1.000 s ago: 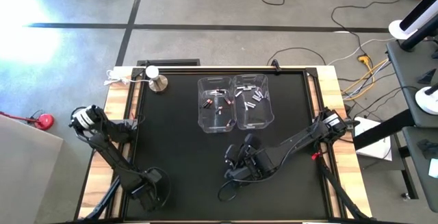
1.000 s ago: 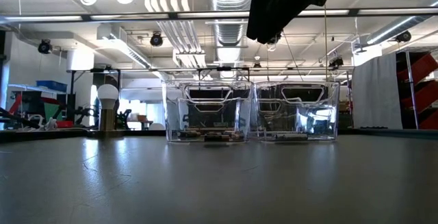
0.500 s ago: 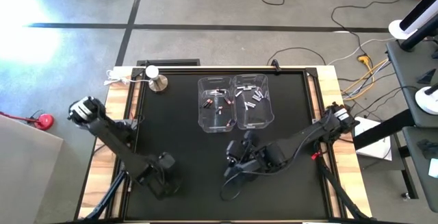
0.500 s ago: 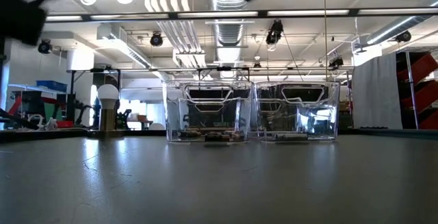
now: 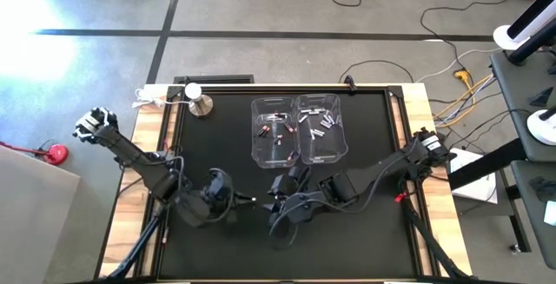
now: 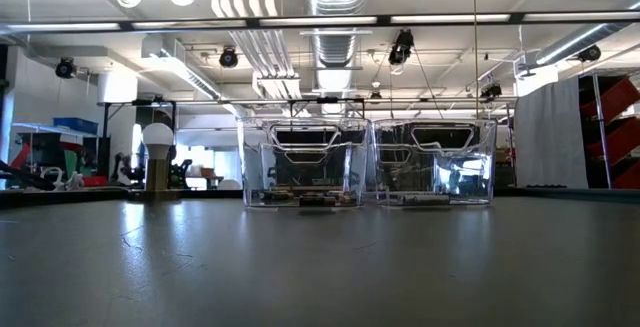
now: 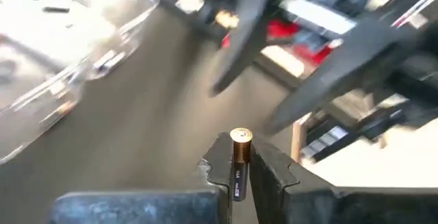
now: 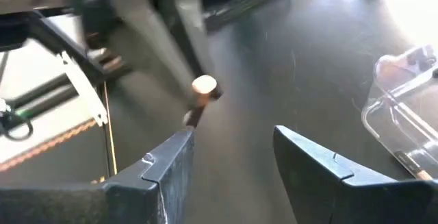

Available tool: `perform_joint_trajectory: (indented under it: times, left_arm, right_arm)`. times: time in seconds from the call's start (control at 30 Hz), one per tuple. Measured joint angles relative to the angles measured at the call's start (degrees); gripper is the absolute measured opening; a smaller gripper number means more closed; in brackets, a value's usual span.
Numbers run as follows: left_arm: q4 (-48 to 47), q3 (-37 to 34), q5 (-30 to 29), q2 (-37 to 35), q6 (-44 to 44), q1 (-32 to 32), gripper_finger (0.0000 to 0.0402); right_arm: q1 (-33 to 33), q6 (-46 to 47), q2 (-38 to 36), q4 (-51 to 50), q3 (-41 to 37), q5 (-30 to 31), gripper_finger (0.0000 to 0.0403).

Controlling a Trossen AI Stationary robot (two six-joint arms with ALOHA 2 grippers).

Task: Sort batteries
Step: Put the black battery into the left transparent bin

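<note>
Battery [image 7: 239,157] sits pinched in your left gripper [image 7: 240,172]; bring it and right gripper [image 8: 229,152], jaws apart and empty, together for right gripper to take it.

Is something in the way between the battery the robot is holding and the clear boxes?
Only the other arm, maybe. The left gripper is shut on a copper-topped battery. The open right gripper hovers close, just in front of the bins, ready to take the battery. The black table between looks bare.
</note>
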Motion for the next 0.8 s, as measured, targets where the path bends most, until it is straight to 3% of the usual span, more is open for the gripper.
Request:
perform_joint_trajectory:
  times: [0.3,0.57,0.8]
  left_arm:
    - [8.25,-0.02,-4.44,0.01,2.1,0.56,0.0011]
    - [14.47,-0.02,-4.4,0.4,1.16,0.29,0.0011]
    - [13.87,0.0,-4.49,0.4,-0.12,0.24,0.0011]
  right_arm:
    - [-0.18,2.71,0.41,3.77,0.0,-6.03,0.0172]
    - [-0.85,1.3,1.09,7.13,-0.02,-4.34,0.016]
    - [-1.61,3.21,1.09,8.04,0.02,-4.26,0.0136]
